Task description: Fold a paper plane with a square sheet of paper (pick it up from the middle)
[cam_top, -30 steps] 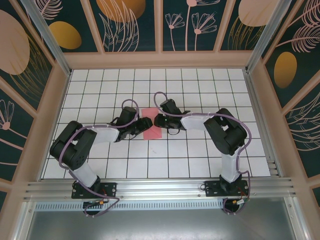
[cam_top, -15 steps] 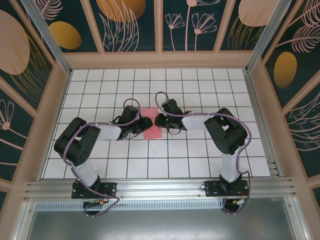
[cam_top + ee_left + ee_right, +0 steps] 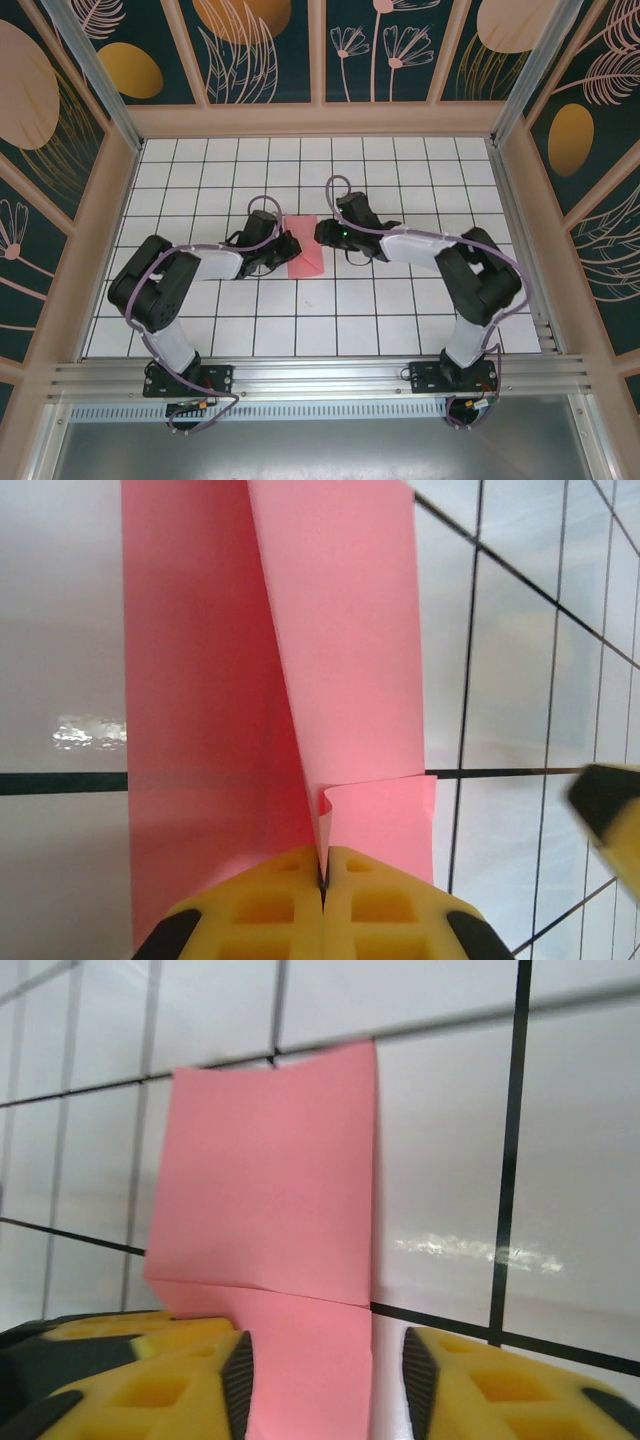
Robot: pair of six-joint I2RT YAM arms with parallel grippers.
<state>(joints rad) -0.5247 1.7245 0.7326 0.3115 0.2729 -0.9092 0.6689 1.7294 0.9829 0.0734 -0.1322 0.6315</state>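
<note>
Sheet of paper, from above: the salmon-pink sheet of paper (image 3: 306, 257) lies near the middle of the white gridded table (image 3: 400, 300), between the tips of the two arms. It reads as a folded strip, longer than it is wide.
Sheet of paper, left wrist view: the sheet of paper (image 3: 340, 630) is partly folded. One flap lies flat on the table (image 3: 60, 630) at the left. Another rises from a sharp centre ridge that runs down to the fingers. A small corner curls over just beside the pinch.
Sheet of paper, right wrist view: the sheet of paper (image 3: 270, 1180) rests folded on the table (image 3: 450, 1110). A straight crease crosses it near the pincer, and its far edge lies close to a black grid line.
Left pincer: from above, the left pincer (image 3: 287, 246) meets the left side of the paper. In its own camera the left pincer (image 3: 322, 868) has its yellow fingers pressed together, nipping the raised ridge of the paper.
Right pincer: from above, the right pincer (image 3: 322, 233) sits at the far right edge of the paper. In its own camera the right pincer (image 3: 322, 1365) stands moderately wide, with a yellow finger on either side of the paper's near end. Bare table shows between the paper's right edge and the right finger, and the pincer grips nothing.
Arms: the left arm (image 3: 160, 285) and the right arm (image 3: 470, 270), both black and white, bend inward from their bases at the near edge.
</note>
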